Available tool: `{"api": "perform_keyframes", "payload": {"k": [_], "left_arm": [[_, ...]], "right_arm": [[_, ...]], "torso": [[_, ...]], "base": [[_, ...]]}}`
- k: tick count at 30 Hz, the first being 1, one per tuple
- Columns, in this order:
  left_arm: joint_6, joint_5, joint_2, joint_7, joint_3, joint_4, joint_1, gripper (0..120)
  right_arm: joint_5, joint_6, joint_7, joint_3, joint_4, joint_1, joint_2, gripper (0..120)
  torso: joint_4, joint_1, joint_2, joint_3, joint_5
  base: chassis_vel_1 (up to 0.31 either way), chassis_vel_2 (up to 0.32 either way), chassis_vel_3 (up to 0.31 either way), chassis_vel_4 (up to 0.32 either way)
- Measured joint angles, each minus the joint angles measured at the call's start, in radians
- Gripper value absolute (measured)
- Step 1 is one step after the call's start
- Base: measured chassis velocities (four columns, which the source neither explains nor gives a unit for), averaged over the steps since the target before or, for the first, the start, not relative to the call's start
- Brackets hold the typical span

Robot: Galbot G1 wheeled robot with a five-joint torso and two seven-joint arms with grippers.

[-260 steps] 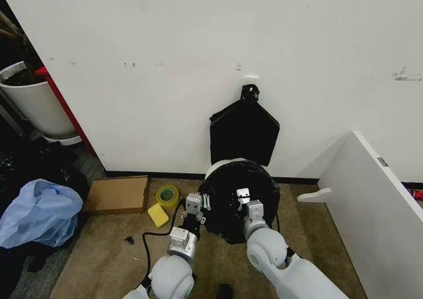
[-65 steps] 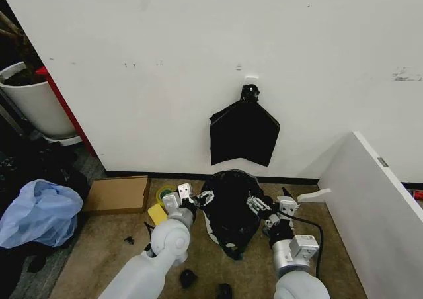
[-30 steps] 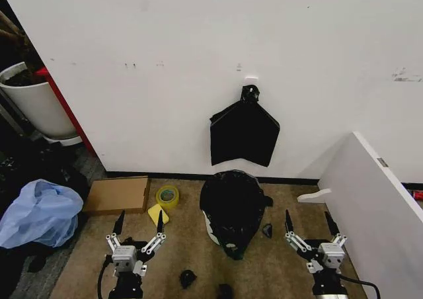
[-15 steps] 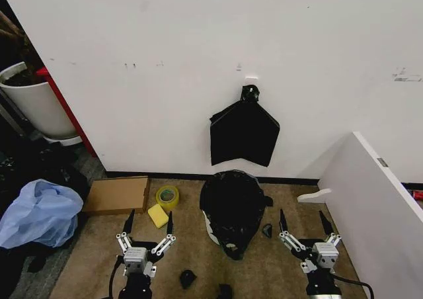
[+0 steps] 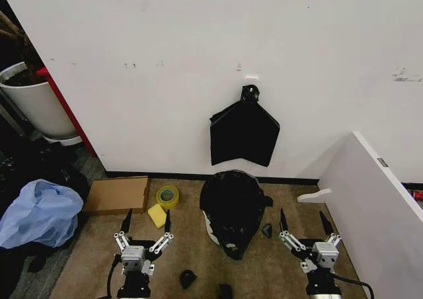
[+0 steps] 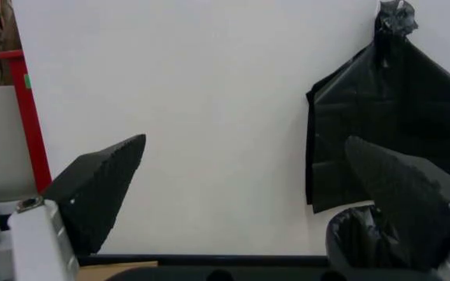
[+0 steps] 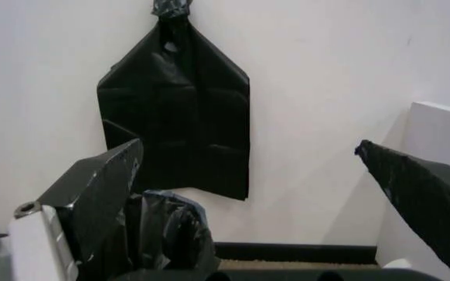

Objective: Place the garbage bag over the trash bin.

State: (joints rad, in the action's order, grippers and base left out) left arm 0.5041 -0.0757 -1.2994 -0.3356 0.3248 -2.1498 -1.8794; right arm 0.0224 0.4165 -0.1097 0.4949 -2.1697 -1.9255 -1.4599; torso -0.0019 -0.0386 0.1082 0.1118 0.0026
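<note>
A flat matte black bundle point(image 5: 244, 133) hangs on the white wall point(image 5: 198, 54) from a small knot at its top. On the brown floor point(image 5: 86, 259) lie a flattened cardboard box point(image 5: 117, 194), a yellow tape roll point(image 5: 166, 196) and a yellow sponge point(image 5: 157, 215) just beside it. A pale blue plastic bag point(image 5: 38, 212) sits below a big white tub point(image 5: 33, 100).

One garbage bag point(image 5: 232, 210), one trash bin point(image 5: 209, 227), two tools: left tool point(image 5: 147, 221), right tool point(image 5: 302, 220).

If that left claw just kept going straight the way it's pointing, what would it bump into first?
Probably the white wall. The left end effector, fingers open, points at bare wall between the hanging black bundle and the red post. The bagged trash bin sits off to its side. Depth is hard to judge.
</note>
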Motion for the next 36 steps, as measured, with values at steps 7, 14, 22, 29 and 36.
{"api": "perform_keyframes", "payload": {"k": [7, 14, 22, 29, 36], "left_arm": [[-0.002, -0.002, 0.005, 0.0, -0.003, 0.0, 0.001, 100], [-0.002, -0.003, 0.005, 0.0, -0.007, 0.004, 0.001, 100], [-0.002, -0.009, 0.001, -0.001, -0.016, 0.013, 0.009, 100], [-0.003, -0.009, 0.006, -0.001, -0.023, 0.013, 0.011, 100], [-0.003, -0.01, 0.006, -0.005, -0.032, 0.019, 0.014, 100]], "right_arm": [[-0.006, -0.004, 0.0, -0.004, 0.0, 0.005, -0.002, 100], [-0.006, -0.004, -0.001, -0.004, -0.001, 0.005, -0.002, 100], [-0.006, -0.004, -0.001, -0.004, -0.001, 0.005, -0.003, 100], [-0.006, -0.004, -0.001, -0.004, -0.001, 0.005, -0.002, 100], [-0.006, -0.004, -0.002, -0.004, -0.001, 0.005, -0.002, 100]], "torso": [[0.0, 0.0, 0.0, 0.0, 0.0], [0.0, 0.0, 0.0, 0.0, 0.0], [0.0, 0.0, 0.0, 0.0, 0.0], [0.0, 0.0, 0.0, 0.0, 0.0001], [0.0, 0.0, 0.0, 0.0, 0.0]], "base": [[0.0, 0.0, 0.0, 0.0], [0.0, 0.0, 0.0, 0.0], [0.0, 0.0, 0.0, 0.0], [0.0, 0.0, 0.0, 0.0], [0.0, 0.0, 0.0, 0.0]]}}
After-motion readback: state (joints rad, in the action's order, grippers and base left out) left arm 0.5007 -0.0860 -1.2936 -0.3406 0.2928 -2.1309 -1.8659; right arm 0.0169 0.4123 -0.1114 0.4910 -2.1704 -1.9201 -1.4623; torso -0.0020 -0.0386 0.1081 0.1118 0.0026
